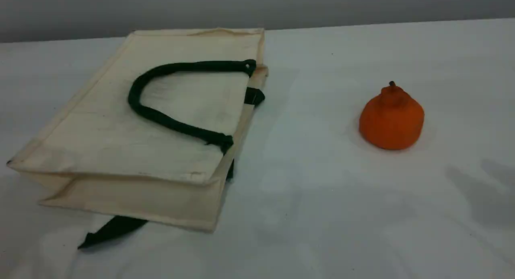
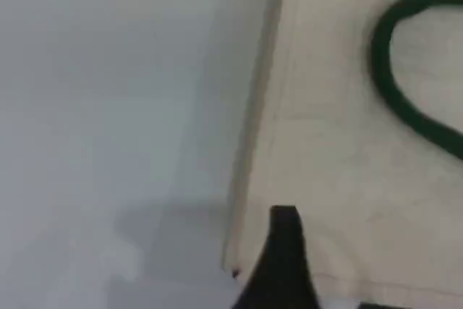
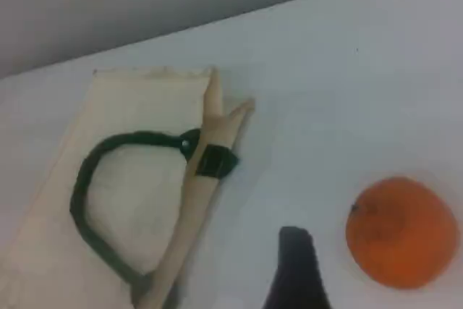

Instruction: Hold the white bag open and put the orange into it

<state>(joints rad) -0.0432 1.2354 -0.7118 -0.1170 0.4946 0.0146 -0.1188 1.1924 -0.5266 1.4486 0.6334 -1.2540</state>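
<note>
lower handle [image 1: 110,230]: mostly under white bag [image 1: 100,126] | wrist views: blurred

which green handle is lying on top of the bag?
The rope handle looped across the white bag's upper face. The other green strap pokes out underneath at the near edge.

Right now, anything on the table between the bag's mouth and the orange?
Nothing. In the scene view the stretch between the white bag and the orange is bare white tabletop; the right wrist view shows the same gap empty.
</note>
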